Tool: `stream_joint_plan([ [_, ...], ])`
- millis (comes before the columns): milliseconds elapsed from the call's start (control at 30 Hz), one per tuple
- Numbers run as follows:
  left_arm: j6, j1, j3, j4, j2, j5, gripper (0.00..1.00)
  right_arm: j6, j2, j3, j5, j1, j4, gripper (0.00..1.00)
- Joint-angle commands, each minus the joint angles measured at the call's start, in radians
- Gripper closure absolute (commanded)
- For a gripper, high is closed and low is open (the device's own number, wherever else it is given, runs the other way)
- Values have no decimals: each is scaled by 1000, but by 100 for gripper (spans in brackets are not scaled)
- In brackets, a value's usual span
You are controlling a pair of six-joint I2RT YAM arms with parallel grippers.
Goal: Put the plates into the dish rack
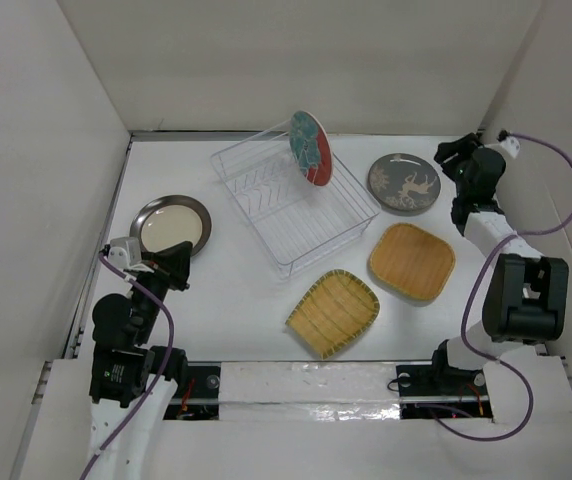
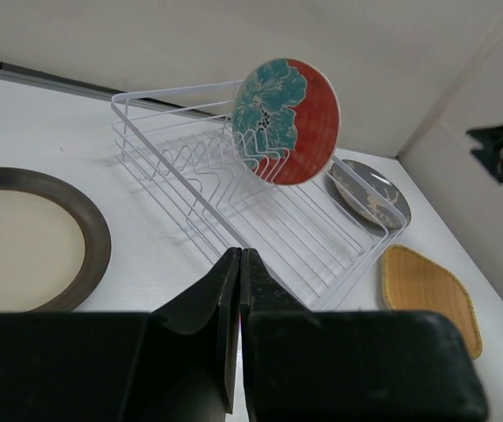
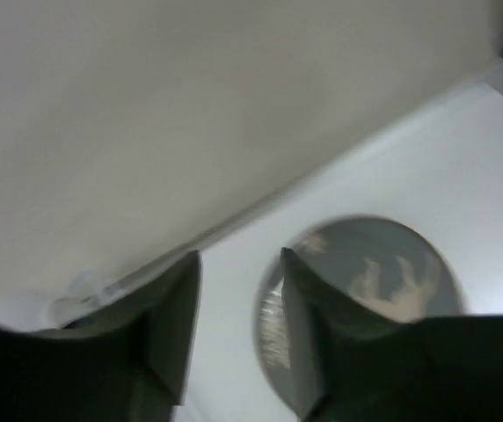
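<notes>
The dish rack (image 1: 294, 208) stands on the white table (image 1: 236, 300) at the centre rear, set at an angle to the table edges. The red plate (image 1: 310, 147) with the teal flower stands on edge at the far end of the rack, held among the upright prongs and tilted slightly. The other four plates lie flat on the table outside the rack. The grey plate (image 1: 404, 183) lies to the right of the rack. The orange plate (image 1: 411, 262) lies nearer than the grey plate. The yellow ribbed plate (image 1: 333, 313) lies in front of the rack. The cream plate (image 1: 171, 226) with the dark metallic rim lies to the left of the rack. The left gripper (image 2: 239, 259) is positioned just beside the near edge of the cream plate, fingers pressed together with nothing between them. The right gripper (image 3: 238, 259) is positioned near the grey plate, just to its right in the top view, fingers spread apart and holding nothing.
</notes>
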Motion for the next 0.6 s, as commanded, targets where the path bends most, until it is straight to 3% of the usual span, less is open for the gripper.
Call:
stream_joint_plan([
  [0, 3, -8, 21, 37, -26, 9, 100, 199, 36, -105, -20, -66, 64, 39],
  [33, 3, -8, 21, 37, -30, 7, 94, 209, 53, -129, -15, -89, 53, 27],
  [67, 3, -8, 21, 34, -34, 7, 89, 219, 90, -143, -17, -128, 50, 24],
  [133, 2, -8, 24, 36, -37, 6, 75, 259, 132, -169, -38, -164, 62, 22],
  [233, 3, -18, 24, 34, -40, -2, 65, 328, 240, -177, -172, -228, 91, 22],
  [333, 3, -27, 24, 33, -39, -4, 61, 416, 335, -169, -286, -248, 150, 23],
  [567, 5, -27, 28, 27, -46, -17, 58, 460, 464, -97, -356, -259, 112, 29],
])
